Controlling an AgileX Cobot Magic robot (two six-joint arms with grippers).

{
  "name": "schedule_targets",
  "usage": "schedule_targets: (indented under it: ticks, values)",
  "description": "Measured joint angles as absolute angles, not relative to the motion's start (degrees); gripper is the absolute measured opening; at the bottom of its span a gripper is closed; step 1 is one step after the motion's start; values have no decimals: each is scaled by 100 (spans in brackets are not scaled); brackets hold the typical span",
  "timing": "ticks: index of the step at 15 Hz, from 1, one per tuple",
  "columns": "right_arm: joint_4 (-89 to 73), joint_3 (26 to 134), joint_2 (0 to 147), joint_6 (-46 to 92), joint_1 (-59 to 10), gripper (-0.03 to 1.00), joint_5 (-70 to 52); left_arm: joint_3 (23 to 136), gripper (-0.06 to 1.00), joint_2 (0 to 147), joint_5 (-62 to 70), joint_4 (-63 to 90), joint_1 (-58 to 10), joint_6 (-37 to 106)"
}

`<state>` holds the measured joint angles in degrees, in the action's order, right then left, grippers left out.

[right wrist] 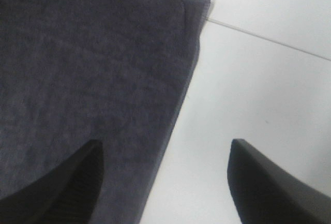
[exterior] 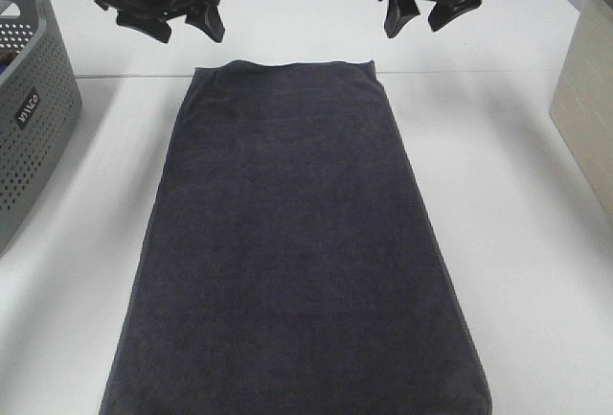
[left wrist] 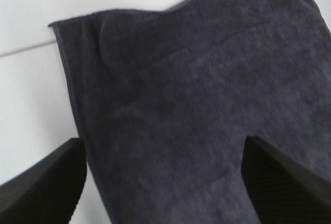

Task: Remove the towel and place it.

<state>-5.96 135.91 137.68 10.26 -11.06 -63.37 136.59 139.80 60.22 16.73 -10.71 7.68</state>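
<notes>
The dark charcoal-navy towel (exterior: 287,242) lies flat and lengthwise on the white table, running from the far middle to the front edge of the high view. My left gripper (exterior: 182,24) hovers open above the towel's far left corner, which shows in the left wrist view (left wrist: 196,120) between the fingers. My right gripper (exterior: 423,14) hovers open above the far right corner; the right wrist view shows that corner and side hem (right wrist: 93,69). Neither gripper touches the cloth.
A grey perforated plastic basket (exterior: 24,118) stands at the left edge of the table. A beige bin (exterior: 586,99) stands at the right edge. A seam line (exterior: 479,72) crosses the white table at the towel's far end.
</notes>
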Motion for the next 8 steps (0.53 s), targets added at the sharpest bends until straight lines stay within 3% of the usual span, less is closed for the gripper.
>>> schedule_targets:
  ticks: [2, 8]
  values:
    - [-504, 13591, 13293, 1020, -1106, 67, -6870, 13665, 77, 13447, 6841, 1507, -1071, 676]
    - [0, 13591, 12210, -625, -1106, 67, -6973, 13671, 77, 12513, 6944, -195, -1026, 0]
